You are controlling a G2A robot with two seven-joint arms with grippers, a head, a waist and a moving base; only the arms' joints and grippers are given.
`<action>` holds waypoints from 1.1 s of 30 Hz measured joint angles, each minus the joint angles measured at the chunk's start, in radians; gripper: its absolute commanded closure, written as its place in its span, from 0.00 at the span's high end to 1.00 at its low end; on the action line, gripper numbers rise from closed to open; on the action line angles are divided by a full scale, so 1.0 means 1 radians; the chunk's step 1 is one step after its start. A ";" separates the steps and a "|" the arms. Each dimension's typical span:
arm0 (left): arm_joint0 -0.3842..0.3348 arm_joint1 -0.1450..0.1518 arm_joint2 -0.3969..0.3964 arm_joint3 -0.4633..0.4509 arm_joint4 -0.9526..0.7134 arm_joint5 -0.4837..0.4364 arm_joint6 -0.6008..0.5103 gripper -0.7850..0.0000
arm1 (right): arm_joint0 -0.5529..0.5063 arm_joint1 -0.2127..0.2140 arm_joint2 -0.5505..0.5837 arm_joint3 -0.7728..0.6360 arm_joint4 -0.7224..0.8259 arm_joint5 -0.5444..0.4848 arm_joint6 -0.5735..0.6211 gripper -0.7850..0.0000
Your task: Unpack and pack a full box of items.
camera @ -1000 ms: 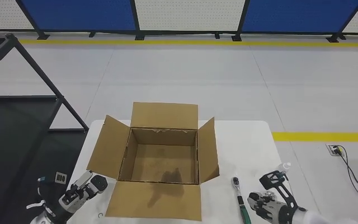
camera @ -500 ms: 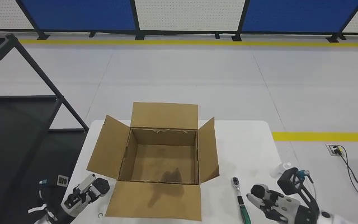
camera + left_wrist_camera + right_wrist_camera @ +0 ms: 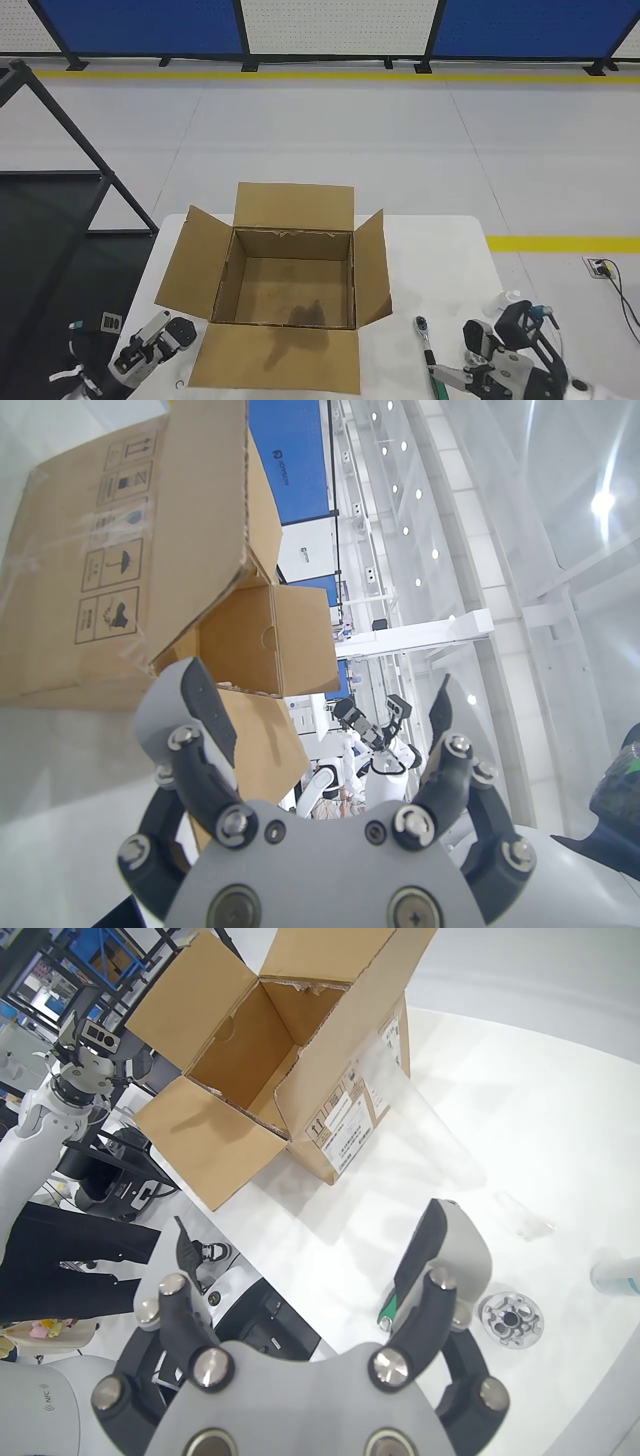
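The open cardboard box stands mid-table with its four flaps spread, and its inside looks empty. My left gripper sits off the box's near-left corner, fingers apart and holding nothing, facing the box's outer wall. My right gripper is at the near right of the table. It is open and empty, over the table's front edge. One finger hangs high above the green handle of a ratchet wrench.
A small round metal part and a pale bottle lie on the white table beside the right gripper. A clear plastic strip trails from the box's side. The bottle stands near the table's right edge.
The right arm has drawn back toward the near right corner and turned, its gripper now pointing at the wrench handle. The left arm shifted slightly toward the near edge, and is still moving.
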 measured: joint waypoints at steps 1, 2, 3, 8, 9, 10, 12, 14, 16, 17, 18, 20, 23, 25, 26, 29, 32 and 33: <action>0.014 -0.001 -0.009 -0.010 -0.003 -0.013 0.003 1.00 | -0.001 0.002 -0.002 -0.004 -0.002 -0.002 -0.013 1.00; 0.026 -0.001 -0.017 -0.017 -0.009 -0.024 0.004 1.00 | -0.001 0.003 -0.004 -0.007 -0.005 -0.004 -0.020 1.00; 0.039 -0.002 -0.027 -0.025 -0.017 -0.035 0.006 1.00 | 0.001 0.005 -0.007 -0.010 -0.009 -0.004 -0.026 1.00; 0.141 -0.010 -0.086 -0.076 -0.061 -0.093 0.040 1.00 | 0.037 0.015 -0.025 -0.020 -0.042 0.015 -0.049 1.00; 0.163 -0.013 -0.096 -0.085 -0.063 -0.104 0.052 1.00 | 0.046 0.017 -0.028 -0.019 -0.043 0.020 -0.045 1.00; 0.194 -0.016 -0.105 -0.097 -0.066 -0.116 0.068 1.00 | 0.057 0.020 -0.031 -0.017 -0.050 0.025 -0.035 1.00; 0.214 -0.018 -0.108 -0.104 -0.067 -0.121 0.077 1.00 | 0.061 0.021 -0.031 -0.016 -0.052 0.027 -0.030 1.00; 0.211 -0.018 -0.107 -0.103 -0.067 -0.120 0.077 1.00 | 0.060 0.020 -0.031 -0.016 -0.052 0.026 -0.031 1.00; 0.209 -0.017 -0.107 -0.103 -0.066 -0.120 0.076 1.00 | 0.060 0.020 -0.031 -0.016 -0.051 0.026 -0.031 1.00; 0.209 -0.017 -0.107 -0.103 -0.066 -0.120 0.076 1.00 | 0.060 0.020 -0.031 -0.016 -0.051 0.026 -0.031 1.00; 0.209 -0.017 -0.107 -0.103 -0.066 -0.120 0.076 1.00 | 0.060 0.020 -0.031 -0.016 -0.051 0.026 -0.031 1.00; 0.210 -0.017 -0.107 -0.103 -0.066 -0.120 0.076 1.00 | 0.060 0.020 -0.031 -0.016 -0.051 0.026 -0.031 1.00; 0.210 -0.017 -0.107 -0.103 -0.066 -0.120 0.076 1.00 | 0.060 0.020 -0.031 -0.016 -0.051 0.026 -0.031 1.00; 0.210 -0.017 -0.107 -0.103 -0.066 -0.120 0.076 1.00 | 0.060 0.020 -0.031 -0.016 -0.051 0.026 -0.031 1.00; 0.210 -0.017 -0.107 -0.103 -0.066 -0.120 0.076 1.00 | 0.060 0.020 -0.031 -0.016 -0.051 0.026 -0.031 1.00; 0.209 -0.017 -0.107 -0.102 -0.066 -0.119 0.076 1.00 | 0.059 0.020 -0.031 -0.015 -0.052 0.026 -0.032 1.00; 0.211 -0.017 -0.111 -0.088 -0.082 -0.117 0.059 1.00 | 0.048 0.024 -0.071 -0.007 -0.095 0.046 -0.025 1.00; 0.212 -0.017 -0.117 -0.080 -0.092 -0.120 0.049 1.00 | 0.046 0.025 -0.087 -0.004 -0.122 0.055 -0.020 1.00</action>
